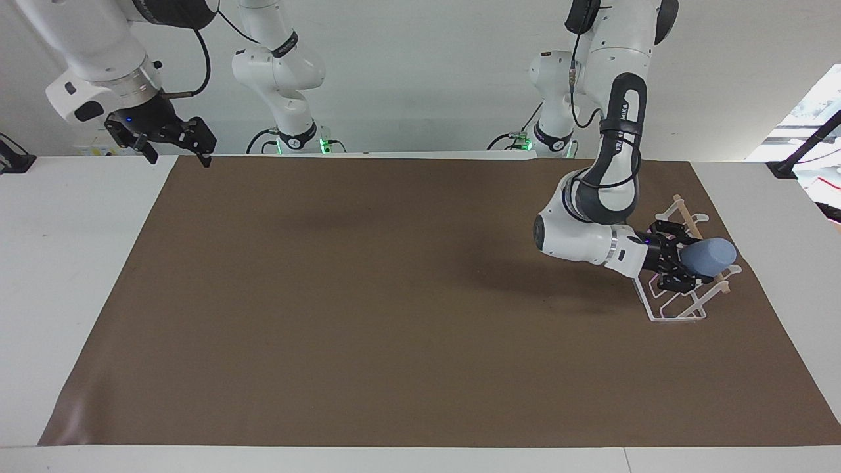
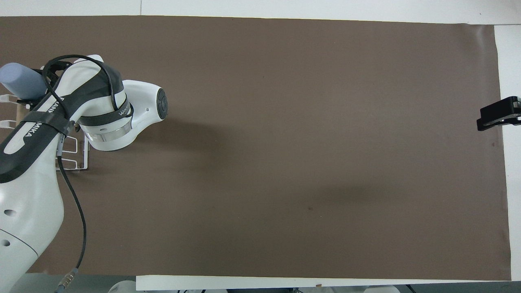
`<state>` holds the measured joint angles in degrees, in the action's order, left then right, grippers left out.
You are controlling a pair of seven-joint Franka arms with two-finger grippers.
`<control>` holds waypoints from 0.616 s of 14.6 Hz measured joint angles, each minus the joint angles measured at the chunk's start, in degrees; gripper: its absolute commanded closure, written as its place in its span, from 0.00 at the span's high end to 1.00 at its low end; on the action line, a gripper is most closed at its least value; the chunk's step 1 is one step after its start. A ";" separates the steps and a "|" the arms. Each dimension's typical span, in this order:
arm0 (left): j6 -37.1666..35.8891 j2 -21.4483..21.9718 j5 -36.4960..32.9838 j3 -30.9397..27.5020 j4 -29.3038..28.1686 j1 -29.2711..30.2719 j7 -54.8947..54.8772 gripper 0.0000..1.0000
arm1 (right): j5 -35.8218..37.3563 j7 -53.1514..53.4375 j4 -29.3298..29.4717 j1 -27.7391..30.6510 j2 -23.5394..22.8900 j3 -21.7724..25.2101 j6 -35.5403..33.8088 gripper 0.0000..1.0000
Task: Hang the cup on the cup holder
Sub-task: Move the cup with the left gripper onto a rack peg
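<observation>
The light-blue cup [image 1: 709, 257] lies on its side in my left gripper [image 1: 683, 264], which is shut on it over the white wire cup holder [image 1: 677, 309] at the left arm's end of the brown mat. The cup's closed end points away from the arm, just above the holder's slanted prongs and wooden rod [image 1: 686, 217]. In the overhead view the cup [image 2: 18, 80] shows past the left arm, and the arm hides most of the cup holder [image 2: 75, 156]. My right gripper [image 1: 174, 141] waits in the air over the mat's edge at the right arm's end, fingers apart; it also shows in the overhead view [image 2: 498, 118].
A brown mat [image 1: 394, 295] covers most of the white table [image 1: 72, 263]. A black clamp [image 1: 785, 167] sits at the table edge near the left arm's end.
</observation>
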<state>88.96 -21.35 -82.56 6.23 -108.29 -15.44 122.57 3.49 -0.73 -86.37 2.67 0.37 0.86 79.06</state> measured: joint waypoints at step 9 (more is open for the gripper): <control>5.33 -0.37 0.42 -0.03 0.58 1.88 2.12 1.00 | -0.02 0.00 -0.02 0.00 0.00 0.00 0.00 0.99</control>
<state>94.29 -21.72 -82.14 6.19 -107.71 -13.56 124.69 3.48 -0.73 -86.40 2.67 0.37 0.86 79.06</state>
